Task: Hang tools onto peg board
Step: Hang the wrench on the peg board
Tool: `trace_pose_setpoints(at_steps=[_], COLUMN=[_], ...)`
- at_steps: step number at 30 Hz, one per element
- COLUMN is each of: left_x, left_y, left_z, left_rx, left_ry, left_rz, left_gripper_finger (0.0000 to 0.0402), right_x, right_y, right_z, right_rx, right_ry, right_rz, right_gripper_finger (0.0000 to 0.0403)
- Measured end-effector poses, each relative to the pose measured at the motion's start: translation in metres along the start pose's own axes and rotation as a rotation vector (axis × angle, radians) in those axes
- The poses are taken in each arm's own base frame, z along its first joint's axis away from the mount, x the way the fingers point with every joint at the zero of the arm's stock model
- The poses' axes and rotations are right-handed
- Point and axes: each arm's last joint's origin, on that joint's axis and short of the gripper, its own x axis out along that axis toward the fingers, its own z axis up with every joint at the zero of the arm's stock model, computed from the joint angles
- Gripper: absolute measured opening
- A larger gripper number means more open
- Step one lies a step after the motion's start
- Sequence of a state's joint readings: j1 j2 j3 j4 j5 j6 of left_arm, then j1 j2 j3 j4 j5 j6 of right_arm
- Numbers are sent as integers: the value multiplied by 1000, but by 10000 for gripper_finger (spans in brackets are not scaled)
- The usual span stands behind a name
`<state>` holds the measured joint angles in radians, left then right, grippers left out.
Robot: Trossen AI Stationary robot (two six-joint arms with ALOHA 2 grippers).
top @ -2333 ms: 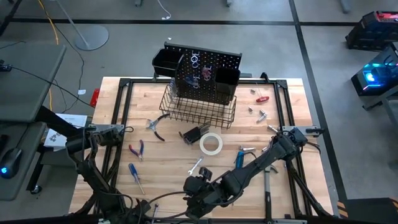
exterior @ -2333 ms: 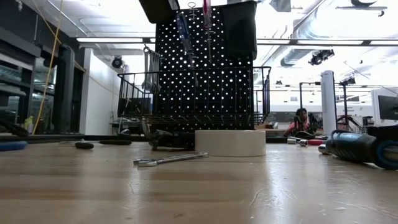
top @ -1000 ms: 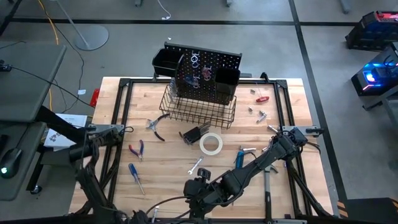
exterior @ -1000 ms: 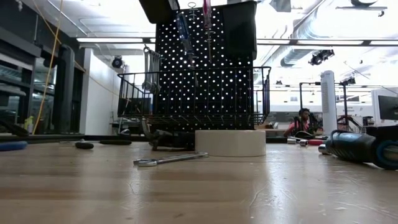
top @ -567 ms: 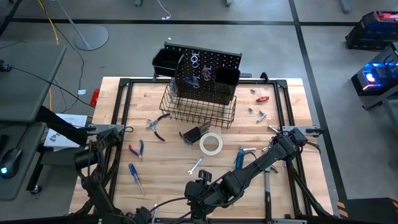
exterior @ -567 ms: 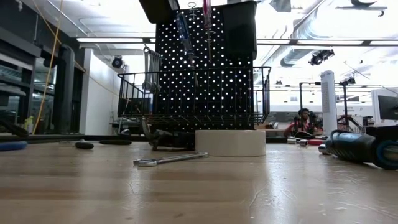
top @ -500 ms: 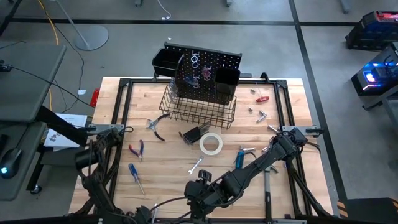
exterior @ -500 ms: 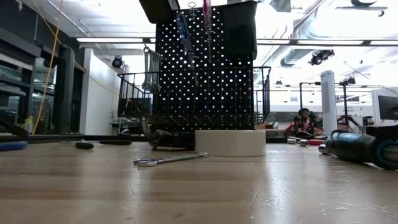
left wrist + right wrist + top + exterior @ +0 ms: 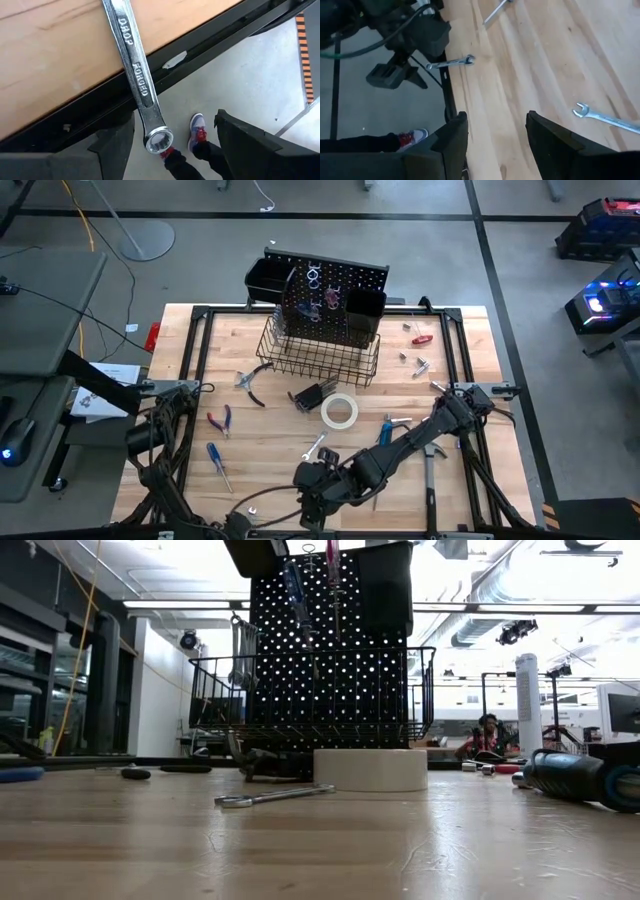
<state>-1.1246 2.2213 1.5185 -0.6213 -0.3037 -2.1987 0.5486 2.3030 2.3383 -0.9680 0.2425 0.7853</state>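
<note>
Left end effector over a wrench at the bench's near edge

Left end effector (image 9: 175,145) open, gripping nothing — wrench (image 9: 134,75) overhangs the bench (image 9: 455,380), probably easier to grasp. Right end effector (image 9: 495,140) open, empty — peg board (image 9: 325,300) stands far side.

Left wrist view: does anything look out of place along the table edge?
Yes. A silver forged wrench lies on the pale wooden tabletop with its ring end jutting past the black edge frame, over the floor, between the open left gripper fingers.

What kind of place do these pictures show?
Probably a robotics lab or workshop: a pale wooden worktable with scattered hand tools, an upright black perforated peg board, and a large open hall with ceiling ducts behind.
</note>
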Motion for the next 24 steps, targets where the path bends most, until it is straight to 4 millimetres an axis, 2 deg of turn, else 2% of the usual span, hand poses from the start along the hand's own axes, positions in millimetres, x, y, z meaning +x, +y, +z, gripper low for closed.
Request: trace_pose_setpoints(at_steps=[4,8,22,24], left_x=[1,3,11,9], left_y=[0,-1,5,4], left_z=[2,4,6,4], left_rx=[-9,-10,43,56], left_ry=[-2,-7,-42,-53], left_rz=[15,24,62,54], left_gripper_finger=[264,237,15,8], right_x=[1,1,1,1], right_y=[-3,-4,-4,-4], right_z=[3,4,4,4], right_rx=[8,2,-25,-25], right_ry=[-3,-4,-4,-4], right_rz=[-6,-7,-7,-6], right_gripper_finger=[191,191,191,191])
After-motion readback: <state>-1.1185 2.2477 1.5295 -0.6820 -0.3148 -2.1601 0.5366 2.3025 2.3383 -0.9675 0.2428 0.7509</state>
